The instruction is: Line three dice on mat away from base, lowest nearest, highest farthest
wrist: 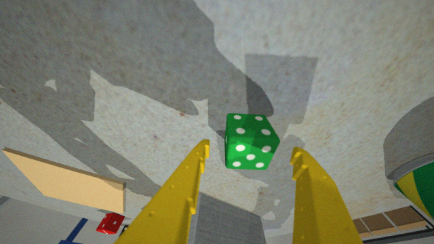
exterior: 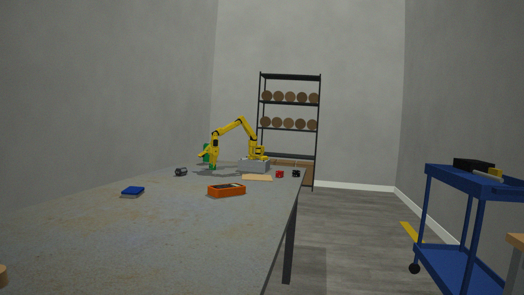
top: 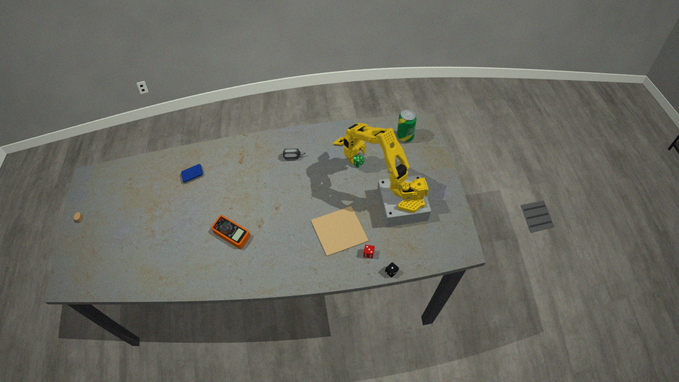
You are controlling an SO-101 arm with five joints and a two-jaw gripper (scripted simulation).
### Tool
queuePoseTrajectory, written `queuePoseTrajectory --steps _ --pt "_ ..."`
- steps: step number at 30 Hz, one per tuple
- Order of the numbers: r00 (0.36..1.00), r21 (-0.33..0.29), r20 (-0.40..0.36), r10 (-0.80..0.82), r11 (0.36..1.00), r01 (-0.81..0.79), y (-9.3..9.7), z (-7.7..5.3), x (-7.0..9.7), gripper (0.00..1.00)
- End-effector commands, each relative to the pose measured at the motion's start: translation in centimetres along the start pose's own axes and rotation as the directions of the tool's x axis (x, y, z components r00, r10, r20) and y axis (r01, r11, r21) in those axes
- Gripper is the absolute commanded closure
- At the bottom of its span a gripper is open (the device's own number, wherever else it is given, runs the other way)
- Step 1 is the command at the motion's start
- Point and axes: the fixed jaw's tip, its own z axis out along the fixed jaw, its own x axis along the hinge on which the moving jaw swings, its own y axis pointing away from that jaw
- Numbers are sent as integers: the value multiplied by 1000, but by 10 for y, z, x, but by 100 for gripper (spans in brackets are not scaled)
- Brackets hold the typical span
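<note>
My gripper [top: 357,157] [exterior: 213,165] [wrist: 251,146] is open, pointing down, its two fingers on either side of the green die [top: 358,161] [wrist: 249,157] with a gap at each side in the wrist view. The green die sits flat on the table, five on top, four on one side. The red die [top: 368,250] [exterior: 279,173] [wrist: 110,224] sits on the table just off the mat's corner, apparently with three up. The black die [top: 391,269] [exterior: 296,173] sits near the table's front edge with one up. The tan mat [top: 339,231] [exterior: 257,177] [wrist: 85,184] bears no die.
A green can [top: 407,127] [wrist: 418,186] stands near the gripper. The grey base block [top: 407,216] [exterior: 254,165] is beside the mat. A dark tool [top: 291,153] [exterior: 181,171], an orange multimeter [top: 231,232] [exterior: 226,190] and a blue block [top: 191,172] [exterior: 132,190] lie farther along the table.
</note>
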Motion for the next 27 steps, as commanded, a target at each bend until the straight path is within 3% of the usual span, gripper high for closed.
queuePoseTrajectory --steps 1,27 --pt "1000 -5 -26 1 1000 -1 -1 10 6 65" --pt "1000 -5 -26 1 1000 -1 -3 14 6 68"
